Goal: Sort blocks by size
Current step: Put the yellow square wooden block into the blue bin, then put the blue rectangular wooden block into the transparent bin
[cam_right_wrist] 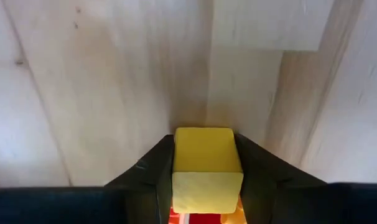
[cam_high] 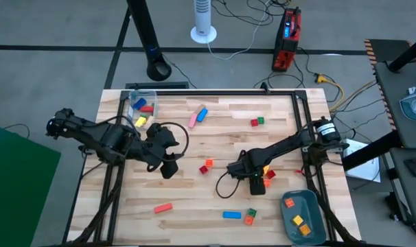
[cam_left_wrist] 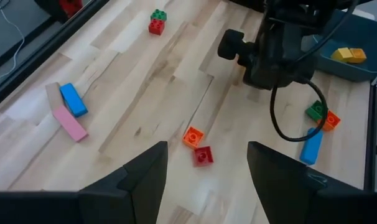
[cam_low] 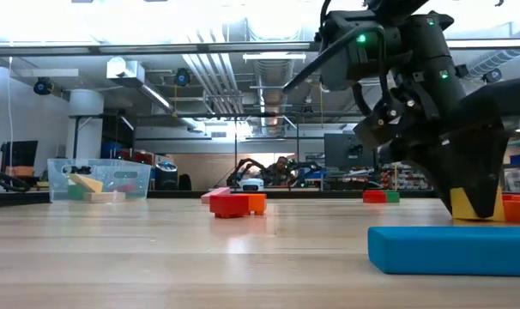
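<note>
My right gripper (cam_high: 257,182) points down at the table's right middle and is shut on a small yellow block (cam_right_wrist: 206,165). The same yellow block (cam_low: 476,202) shows between the dark fingers in the low view, with red and orange blocks (cam_low: 519,209) right beside it. My left gripper (cam_left_wrist: 207,180) hangs open above the table's left middle, with nothing between its fingers. Below and ahead of it an orange and a red cube (cam_left_wrist: 198,147) lie flat on the wood. A pink bar and a blue bar (cam_high: 198,115) lie side by side at the far middle. My right gripper pinches the yellow block by two opposite side faces (cam_right_wrist: 176,168), one finger on each. The fingers come from above, pointing down. The block sits upright, its bottom (cam_low: 476,216) at about table height; whether it is clear of the wood I cannot tell.
A clear box (cam_high: 142,104) holding several blocks stands at the far left corner. A grey-blue tray (cam_high: 290,223) with yellow and orange cubes sits at the near right. A red bar (cam_high: 163,207), a blue bar (cam_high: 231,215) and a red-green pair (cam_high: 257,121) lie loose.
</note>
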You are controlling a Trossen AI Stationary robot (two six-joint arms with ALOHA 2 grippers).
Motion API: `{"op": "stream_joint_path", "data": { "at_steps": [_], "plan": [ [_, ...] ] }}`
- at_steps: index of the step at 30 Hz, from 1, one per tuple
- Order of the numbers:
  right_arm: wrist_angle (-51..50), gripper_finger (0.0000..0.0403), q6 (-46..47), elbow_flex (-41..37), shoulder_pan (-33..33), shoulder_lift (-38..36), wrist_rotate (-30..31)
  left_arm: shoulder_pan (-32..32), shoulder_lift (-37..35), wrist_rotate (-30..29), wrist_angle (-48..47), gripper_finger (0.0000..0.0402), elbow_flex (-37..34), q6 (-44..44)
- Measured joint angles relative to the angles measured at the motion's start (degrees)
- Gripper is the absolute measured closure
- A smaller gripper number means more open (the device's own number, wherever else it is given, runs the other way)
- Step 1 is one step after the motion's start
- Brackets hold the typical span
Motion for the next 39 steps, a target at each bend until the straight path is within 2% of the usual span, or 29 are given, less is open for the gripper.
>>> {"op": "stream_joint_path", "data": {
  "at_steps": [6,10,12,16,22,24,27,30,33,39],
  "plan": [
    [0.43,0.0278,5.11,3.83,0.0,-6.57,-0.82,0.02,0.0,-0.06,0.04,0.0194,0.0,0.03],
    [-1.07,0.0278,16.79,6.33,2.21,-14.47,-6.19,0.09,-0.02,-0.29,0.11,0.0194,0.0,1.36],
    [-1.74,0.0278,24.14,6.38,5.76,-18.61,-8.15,0.09,-0.02,-1.25,0.41,0.0194,0.0,1.84],
    [-3.23,0.0278,38.88,4.83,16.3,-25.28,-8.11,0.14,-0.04,-2.01,0.48,0.0194,0.0,2.99],
    [-4.93,0.0278,58.95,1.36,32.56,-27.43,-7.6,0.13,-0.04,-2.01,0.48,0.0194,0.0,4.62],
    [-5.45,0.0262,64.39,0.39,36.0,-26.7,-7.44,0.13,-0.04,-2.01,0.5,0.0194,0.0,5.86],
    [-6.46,0.021,71.36,-0.39,38.54,-25.31,-7.79,0.13,-0.04,-2.01,0.49,0.0194,0.0,6.94],
    [-6.15,0.0157,74.07,-0.3,38.72,-25.33,-7.77,0.13,-0.04,-1.99,0.47,0.0194,0.0,7.1],
    [-6.21,0.012,74.0,0.12,37.57,-25.42,-7.43,0.13,-0.04,-1.9,0.47,0.0194,0.0,7.1],
    [-6.12,0.0101,67.43,1.01,31.3,-25.42,0.99,0.13,-0.04,0.98,0.45,0.0194,0.0,7.54]
  ]
}}
